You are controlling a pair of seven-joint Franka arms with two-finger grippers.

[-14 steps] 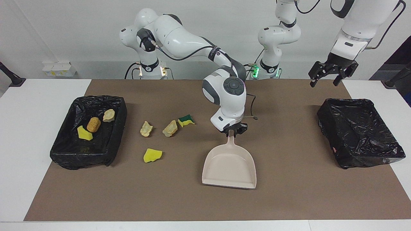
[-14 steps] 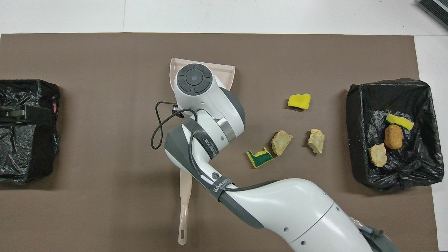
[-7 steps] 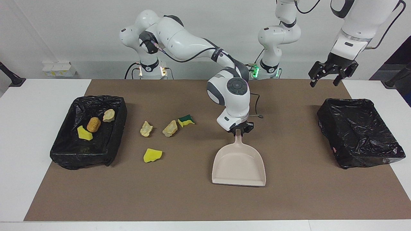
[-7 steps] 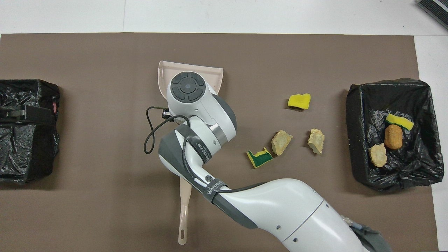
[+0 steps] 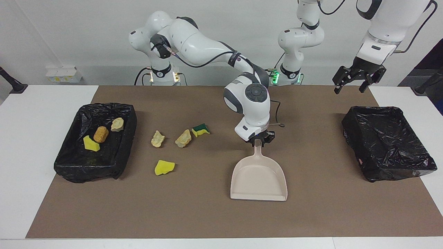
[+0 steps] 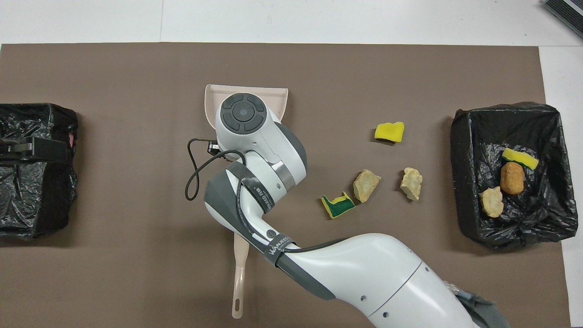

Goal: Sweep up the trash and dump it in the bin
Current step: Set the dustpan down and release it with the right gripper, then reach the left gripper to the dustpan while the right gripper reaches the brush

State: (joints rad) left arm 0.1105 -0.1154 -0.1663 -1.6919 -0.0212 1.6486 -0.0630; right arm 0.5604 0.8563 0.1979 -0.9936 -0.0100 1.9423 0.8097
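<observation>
Looking across the table, we find the right gripper (image 5: 258,141) at the handle of the beige dustpan (image 5: 259,181), lying flat mid-mat; its grip cannot be judged. Four scraps (image 5: 164,167) lie on the mat beside the bin (image 5: 121,152), three inside. The left gripper (image 5: 358,79) waits open.

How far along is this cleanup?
Partly done: three scraps lie in the bin at the right arm's end. The right gripper is at the empty dustpan handle. Four scraps remain on the mat; the left gripper waits, open.
</observation>
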